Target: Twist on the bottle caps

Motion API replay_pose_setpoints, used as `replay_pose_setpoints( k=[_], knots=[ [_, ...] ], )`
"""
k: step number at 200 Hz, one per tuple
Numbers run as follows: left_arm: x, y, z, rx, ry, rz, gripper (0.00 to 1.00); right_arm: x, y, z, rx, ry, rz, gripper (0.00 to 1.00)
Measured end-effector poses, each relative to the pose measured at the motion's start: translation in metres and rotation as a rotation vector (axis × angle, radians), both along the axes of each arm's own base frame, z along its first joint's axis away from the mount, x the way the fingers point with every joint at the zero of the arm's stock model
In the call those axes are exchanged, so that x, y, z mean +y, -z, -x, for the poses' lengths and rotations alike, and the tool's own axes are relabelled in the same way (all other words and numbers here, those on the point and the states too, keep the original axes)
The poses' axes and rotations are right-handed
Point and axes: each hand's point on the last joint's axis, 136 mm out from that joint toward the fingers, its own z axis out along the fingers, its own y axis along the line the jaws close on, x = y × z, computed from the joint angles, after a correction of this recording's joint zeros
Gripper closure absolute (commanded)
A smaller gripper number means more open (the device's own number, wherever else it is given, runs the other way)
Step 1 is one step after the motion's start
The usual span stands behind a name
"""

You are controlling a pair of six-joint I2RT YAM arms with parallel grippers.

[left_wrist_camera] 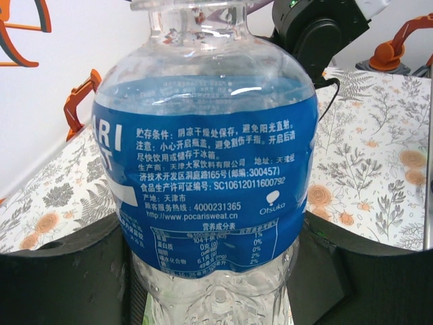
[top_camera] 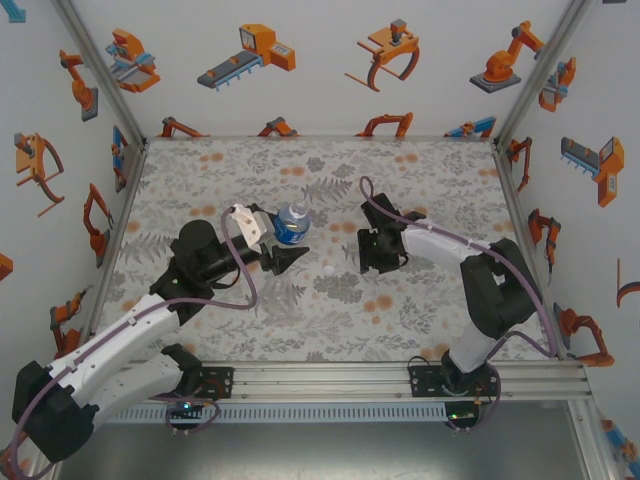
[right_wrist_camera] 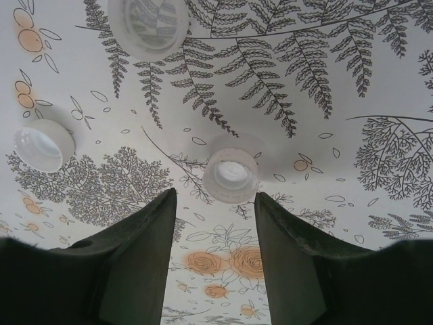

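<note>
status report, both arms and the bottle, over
Left gripper shut on blue bottle, neck uncapped. Right gripper open, tips just short of a cap on the table. Two more caps loose nearby, nothing blocking.

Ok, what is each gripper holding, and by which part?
Left gripper grips the blue bottle by its lower body, a finger on each side. Right gripper holds nothing; its jaws stand open just short of a cap.

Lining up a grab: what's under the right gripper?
A white cap on the table, just beyond the right gripper's open fingers. Those fingers cover the table directly below them.
</note>
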Motion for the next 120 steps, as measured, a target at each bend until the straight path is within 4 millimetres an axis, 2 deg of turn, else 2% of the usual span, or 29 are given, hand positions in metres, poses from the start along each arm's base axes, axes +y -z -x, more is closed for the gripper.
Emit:
replay_pose_setpoints(
  k=[120],
  knots=[
    [0.0,0.0028,0.0008,0.01,0.003,-0.008,1.0,0.0003,-0.0054,-0.0061,-0.023,0.0,0.005,0.53]
  ],
)
